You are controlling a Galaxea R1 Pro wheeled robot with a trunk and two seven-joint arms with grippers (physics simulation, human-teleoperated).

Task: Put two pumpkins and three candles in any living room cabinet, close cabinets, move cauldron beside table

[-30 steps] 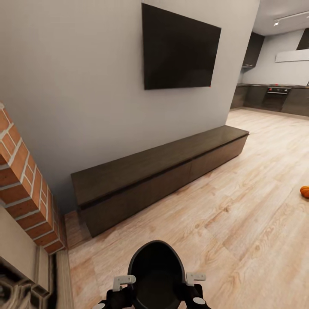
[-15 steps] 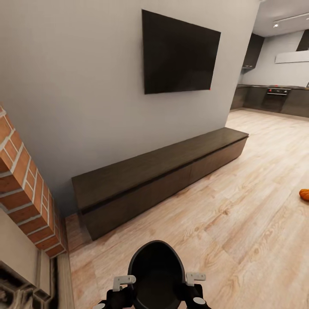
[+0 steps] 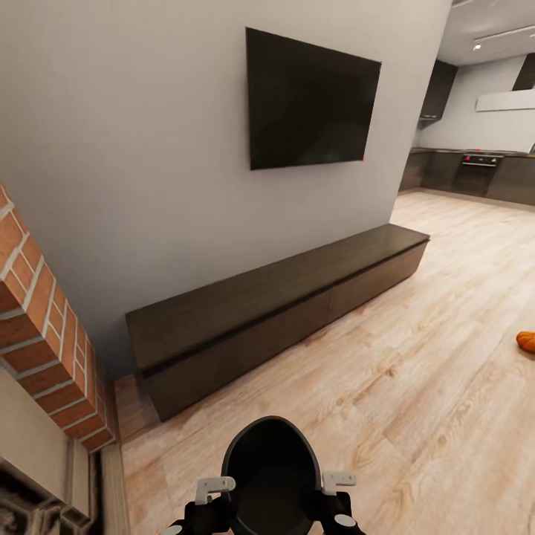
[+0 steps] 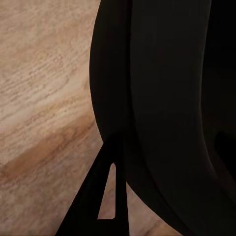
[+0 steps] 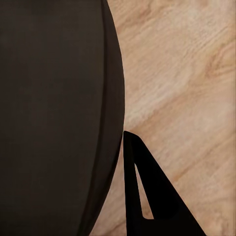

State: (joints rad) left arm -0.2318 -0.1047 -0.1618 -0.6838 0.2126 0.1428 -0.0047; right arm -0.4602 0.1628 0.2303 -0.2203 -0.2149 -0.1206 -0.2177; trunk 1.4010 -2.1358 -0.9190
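Note:
A black cauldron (image 3: 272,468) hangs low in front of me, held between both arms. My left gripper (image 3: 215,488) grips its left rim and my right gripper (image 3: 336,483) its right rim. In the left wrist view one dark finger (image 4: 105,196) lies against the outside of the cauldron (image 4: 167,98) wall; the right wrist view shows the same, finger (image 5: 147,196) against cauldron (image 5: 54,113). The long dark-brown cabinet (image 3: 260,312) stands along the wall ahead, all fronts closed. One orange pumpkin (image 3: 527,341) lies on the floor at the far right edge. The candles are out of view.
A black TV (image 3: 312,100) hangs above the cabinet. The red-brick fireplace (image 3: 44,334) juts out close on my left. Light wood-plank floor (image 3: 416,386) stretches right toward the grey kitchen units (image 3: 475,167) in the background.
The whole picture has shifted slightly downward, so the camera has moved. The cauldron stays held the same way between both grippers.

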